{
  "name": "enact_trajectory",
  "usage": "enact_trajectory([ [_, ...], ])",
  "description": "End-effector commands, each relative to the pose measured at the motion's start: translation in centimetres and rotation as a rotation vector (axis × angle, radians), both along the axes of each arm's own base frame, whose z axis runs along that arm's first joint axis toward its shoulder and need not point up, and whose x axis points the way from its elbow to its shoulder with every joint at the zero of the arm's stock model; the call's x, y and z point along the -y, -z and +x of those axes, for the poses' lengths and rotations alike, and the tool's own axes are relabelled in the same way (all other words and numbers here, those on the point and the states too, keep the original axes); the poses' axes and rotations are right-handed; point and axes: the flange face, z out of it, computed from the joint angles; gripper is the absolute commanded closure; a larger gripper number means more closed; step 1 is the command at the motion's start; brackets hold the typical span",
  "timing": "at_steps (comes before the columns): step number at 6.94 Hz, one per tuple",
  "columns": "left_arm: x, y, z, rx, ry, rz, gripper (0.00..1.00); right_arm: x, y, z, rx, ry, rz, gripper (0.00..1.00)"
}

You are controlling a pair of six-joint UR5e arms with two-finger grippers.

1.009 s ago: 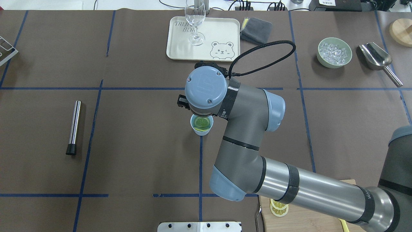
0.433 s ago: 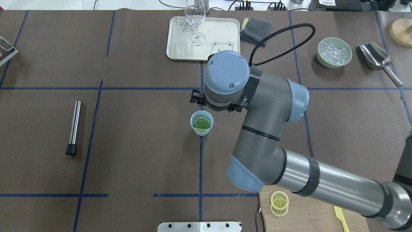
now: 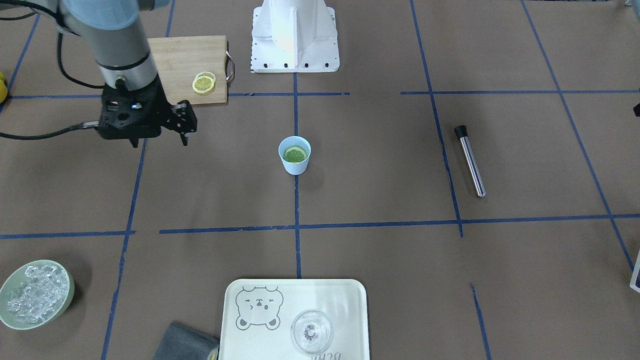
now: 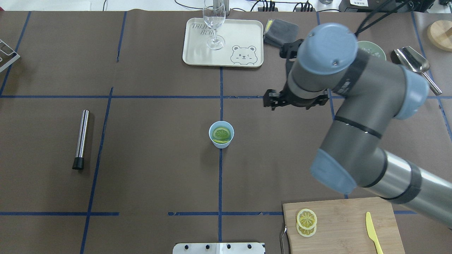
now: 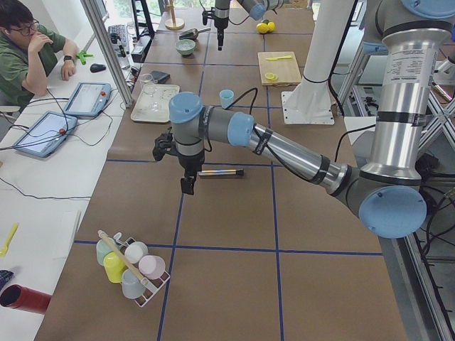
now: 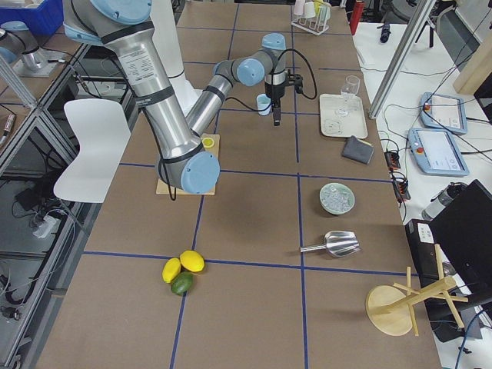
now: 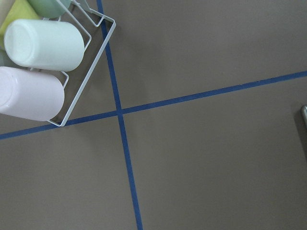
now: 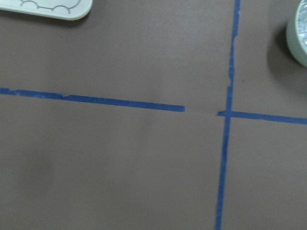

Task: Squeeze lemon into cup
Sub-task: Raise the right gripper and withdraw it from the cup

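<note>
One lemon (image 4: 221, 133) lies in our cup (image 4: 221, 144), so we seem done; right fingers (image 3: 183, 125) wide, empty; left fingers (image 5: 187, 186) empty, but how wide, we cannot tell

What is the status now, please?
Right tool open, empty, off to the side of cup. Left tool: empty; whether open, cannot tell. Lemon lies inside cup. Nothing blocks cup.

The cup (image 4: 221, 144) is light blue, the lemon (image 4: 221, 133) yellow-green; blue lines (image 4: 220, 176) grid the brown counter (image 4: 159, 141); the cream tray (image 4: 197, 53) shows a bear (image 4: 243, 55)
</note>
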Motion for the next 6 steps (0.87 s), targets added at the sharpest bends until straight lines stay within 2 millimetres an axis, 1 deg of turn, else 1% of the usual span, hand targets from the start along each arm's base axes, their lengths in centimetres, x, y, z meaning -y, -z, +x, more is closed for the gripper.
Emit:
enact_trajectory([
  [1,1.8,4.8,3.9,-0.003,0.012,-0.081,0.0,2.8,-7.2,10.9,-0.023,0.096,0.029,0.0],
  [2,2.3,6.5,6.7,-0.013,0.028,-0.112,0.0,3.9,-10.7,16.1,-0.006,0.141,0.032,0.0],
  [3,2.2,7.7,10.2,-0.018,0.017,-0.137,0.0,4.3,-14.4,20.4,0.012,0.157,0.011,0.0],
  [4,1.9,8.9,13.9,-0.026,0.001,-0.144,0.0,4.9,-16.8,23.9,0.038,0.134,-0.016,0.0],
  [5,1.2,9.7,17.9,-0.049,-0.019,-0.132,0.0,4.9,-19.3,25.3,0.07,0.111,-0.077,0.0],
  [6,0.7,9.4,20.8,-0.047,0.014,-0.19,0.0,5.9,-20.5,24.9,0.068,0.107,-0.08,0.0],
])
